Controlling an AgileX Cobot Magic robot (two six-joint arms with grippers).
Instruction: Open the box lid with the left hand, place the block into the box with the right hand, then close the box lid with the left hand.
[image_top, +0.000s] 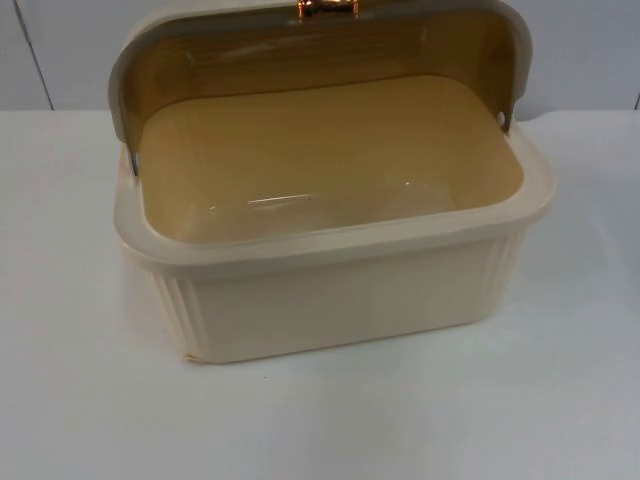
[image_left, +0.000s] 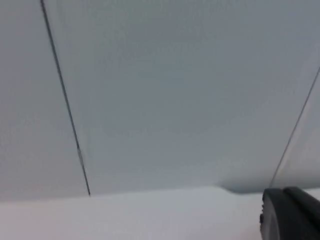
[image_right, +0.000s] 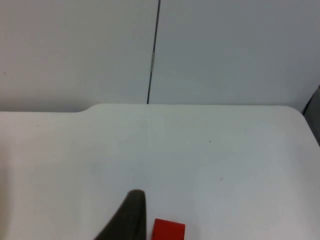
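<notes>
A cream plastic box (image_top: 340, 300) stands in the middle of the white table in the top view. Its lid (image_top: 310, 45) is swung up and back, with a copper-coloured handle (image_top: 326, 8) at its top edge. The box's tan inside is bare. In the right wrist view a small red block (image_right: 168, 230) sits on the table right beside my right gripper (image_right: 131, 216); I cannot tell whether they touch. My left gripper (image_left: 290, 212) hangs above the table and faces the grey partition wall, holding nothing that I can see.
The grey partition wall (image_right: 225, 50) with a dark vertical seam (image_right: 153, 55) closes the far side of the table. White table top (image_top: 80, 400) lies open in front of and beside the box. The table's far right corner (image_right: 295, 110) is rounded.
</notes>
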